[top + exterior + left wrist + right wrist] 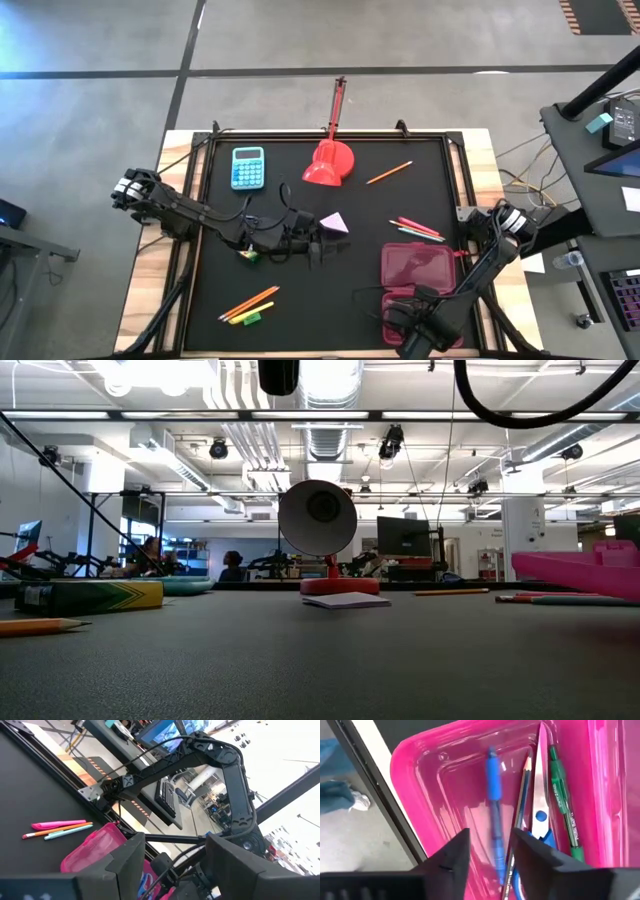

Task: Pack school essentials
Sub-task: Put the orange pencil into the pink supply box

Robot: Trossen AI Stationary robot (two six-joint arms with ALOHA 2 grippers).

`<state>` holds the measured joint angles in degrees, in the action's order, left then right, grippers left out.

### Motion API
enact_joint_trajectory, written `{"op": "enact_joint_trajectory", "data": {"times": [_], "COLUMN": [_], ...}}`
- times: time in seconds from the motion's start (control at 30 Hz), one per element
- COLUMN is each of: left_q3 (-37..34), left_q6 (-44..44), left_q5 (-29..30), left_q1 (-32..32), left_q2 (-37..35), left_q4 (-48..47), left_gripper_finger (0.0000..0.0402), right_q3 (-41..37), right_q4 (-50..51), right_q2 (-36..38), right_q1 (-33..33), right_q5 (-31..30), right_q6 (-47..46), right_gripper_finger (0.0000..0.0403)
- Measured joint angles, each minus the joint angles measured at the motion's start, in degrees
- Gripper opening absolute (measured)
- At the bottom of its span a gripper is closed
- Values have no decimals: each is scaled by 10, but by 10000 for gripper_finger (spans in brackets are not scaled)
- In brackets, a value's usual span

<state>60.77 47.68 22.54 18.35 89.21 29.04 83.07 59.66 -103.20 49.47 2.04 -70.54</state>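
Observation:
An open pink pencil case (420,262) sits at the table's near right. In the right wrist view it (445,760) holds a blue pen (493,790), a pencil (524,805), blue-handled scissors (540,815) and a green pen (562,795). My right gripper (490,852) hovers open above them, holding nothing. My left gripper (175,870) is open and empty at mid-table (312,243), next to the pale pink note pad (335,222). The crayon box (90,595) lies flat by the left arm. Pens (415,230) and pencils (248,300) lie loose on the mat.
A light-blue calculator (248,167) and a red domed lamp (330,162) stand near the far edge, with an orange pencil (388,172) to their right. A green marker (250,318) lies near the front edge. Raised rails frame the black mat (300,330).

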Motion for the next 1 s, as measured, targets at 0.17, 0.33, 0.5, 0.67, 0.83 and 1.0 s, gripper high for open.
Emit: {"op": "enact_joint_trajectory", "data": {"times": [0.17,0.33,0.5,0.67,0.83,1.0], "left_q3": [0,1,1,1,1,1], "left_q6": [0,0,-4,-5,-33,-106], "left_q5": [3,4,3,-9,-80,-169], "left_q1": [-4,-10,-17,-28,-46,-74], "left_q2": [0,0,0,-4,-10,-12], "left_q4": [2,14,34,35,36,35], "left_gripper_finger": [193,193,193,193,193,193], "right_q3": [0,7,9,9,7,-2], "right_q4": [-2,0,11,99,205,228], "right_q2": [7,37,76,122,169,212], "right_q1": [0,3,-7,-52,-130,-235], "right_q5": [57,54,-29,-110,-167,-188], "right_q6": [-31,-62,-59,-59,-54,-4], "right_gripper_finger": [190,193,188,187,187,187]}}
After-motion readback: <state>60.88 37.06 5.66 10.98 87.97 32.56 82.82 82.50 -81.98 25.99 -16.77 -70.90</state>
